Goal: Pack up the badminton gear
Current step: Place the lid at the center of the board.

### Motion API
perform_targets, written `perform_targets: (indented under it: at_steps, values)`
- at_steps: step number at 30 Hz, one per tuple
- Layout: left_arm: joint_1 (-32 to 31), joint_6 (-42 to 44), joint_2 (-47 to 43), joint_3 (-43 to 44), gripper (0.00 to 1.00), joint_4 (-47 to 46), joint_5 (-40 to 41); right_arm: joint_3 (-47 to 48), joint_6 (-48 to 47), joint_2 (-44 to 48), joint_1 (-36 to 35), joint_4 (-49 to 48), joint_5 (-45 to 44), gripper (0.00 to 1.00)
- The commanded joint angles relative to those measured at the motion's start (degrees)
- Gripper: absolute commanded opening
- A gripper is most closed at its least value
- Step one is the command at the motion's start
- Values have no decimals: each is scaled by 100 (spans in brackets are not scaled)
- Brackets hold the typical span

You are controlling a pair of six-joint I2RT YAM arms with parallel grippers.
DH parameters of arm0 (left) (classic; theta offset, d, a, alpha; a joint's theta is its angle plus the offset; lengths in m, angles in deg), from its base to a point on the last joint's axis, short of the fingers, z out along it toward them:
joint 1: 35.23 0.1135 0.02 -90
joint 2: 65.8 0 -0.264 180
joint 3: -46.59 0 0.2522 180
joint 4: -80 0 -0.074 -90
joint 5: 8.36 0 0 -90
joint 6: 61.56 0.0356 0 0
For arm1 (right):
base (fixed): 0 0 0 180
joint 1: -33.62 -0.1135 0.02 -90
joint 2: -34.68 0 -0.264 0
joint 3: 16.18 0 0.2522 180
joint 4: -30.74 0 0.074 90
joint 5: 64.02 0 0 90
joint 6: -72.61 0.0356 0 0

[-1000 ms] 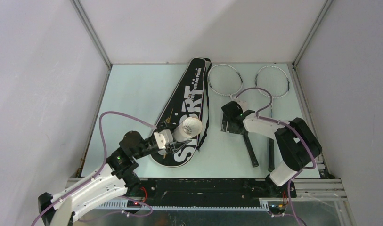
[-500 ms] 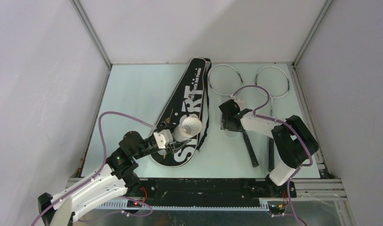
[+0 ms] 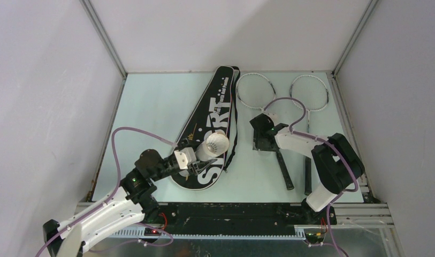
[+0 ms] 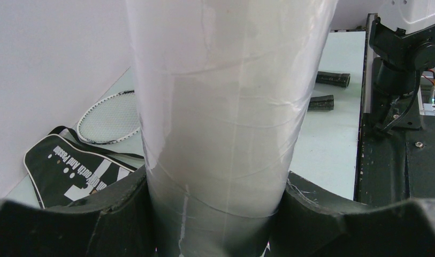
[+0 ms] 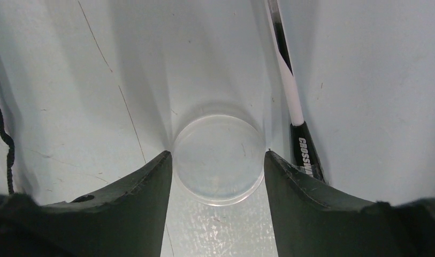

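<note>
Capping stage: long white cylindrical tube [image 4: 220, 107] clamped in left gripper [image 4: 218, 214], clear round plastic lid [image 5: 219, 155] pinched by right gripper [image 5: 218, 176]; next, lift and align over tube mouth.

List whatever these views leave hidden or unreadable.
- What the tube holds deeper in: left wrist view, cloudy wall; top view, only the shuttlecock at the mouth shows.
- The clear lid in the top view: the right gripper covers it.
- Whether the bag is zipped: top view too small; left wrist view, tube blocks most of it.
- Shaft of the racket beside the bag: top view, partly under the right gripper.
</note>
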Motion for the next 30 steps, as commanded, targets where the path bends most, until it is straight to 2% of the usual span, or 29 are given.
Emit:
perform_targets:
  at_steps: [1, 6, 11, 18, 21, 25, 30]
  values:
    - [33, 42, -53, -46, 47, 345, 88, -86, -118, -27, 70, -356, 259, 54]
    - [34, 27, -55, -69, 47, 303, 91, -86, -274, 264, 44, -332, 251, 44]
    - [31, 5, -6, -65, 47, 233, 76, -86, -567, 1161, 41, -293, 300, 44]
    - [31, -70, 89, -37, 47, 132, 26, -262, -693, 2420, 254, -576, 1335, 44]
    - [32, -91, 81, -34, 47, 133, -24, -346, -828, 2520, 283, -456, 1318, 57]
    - [32, -111, 86, -21, 47, 134, -34, -378, -640, 2148, 206, -203, 1019, 68]
    - [33, -131, 120, 5, 47, 154, -2, -378, -325, 1350, 110, -268, 651, 74]
